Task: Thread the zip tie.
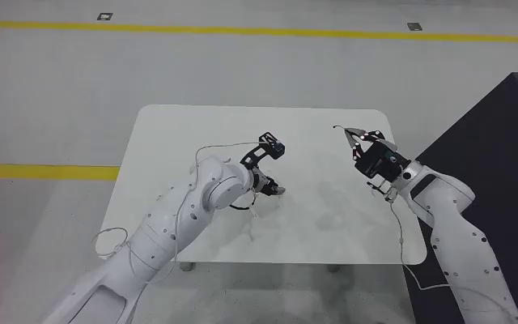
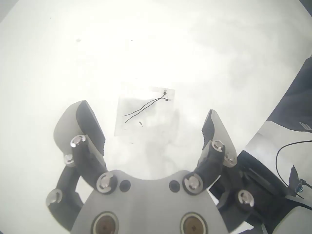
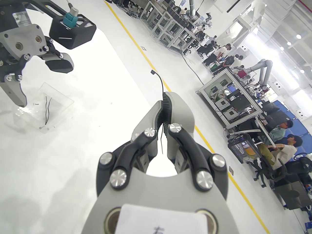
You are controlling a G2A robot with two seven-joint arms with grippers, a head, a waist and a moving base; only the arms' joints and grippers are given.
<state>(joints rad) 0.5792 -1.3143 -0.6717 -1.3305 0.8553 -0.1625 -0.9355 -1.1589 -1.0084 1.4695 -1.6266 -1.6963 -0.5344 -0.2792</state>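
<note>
A: Closest in, what is the left end effector (image 2: 147,119) doing?

B: It hangs well above the middle of the surface (image 1: 324,235), fingers spread wide apart and holding nothing. Right below it lies a clear tray (image 2: 156,125) with two spare ties (image 2: 143,108), thin black strands lying side by side.

A: Why sit there open?

B: My guess is that it's lined up for a second hold, either on a spare or on the free end of the tie the other arm carries. Being open over the tray suits both.

A: And the zip tie (image 3: 160,83) itself?

B: It's farther out, in the air over the far right part of the surface, pinched in the right end effector (image 3: 165,101). The fingers are pressed together on the strap partway along. The small square head pokes out past the tips, and the tail trails back between the fingers toward the wrist.

A: Why grip it mid-strap?

B: As I read it, that leaves the head in open air so a tail can be fed through. The strap is thin and curves a little, so aiming will likely be fussy.

A: Threading not begun, then?

B: Not that I can see. The tail isn't in the head, and the two arms are well apart.
</note>
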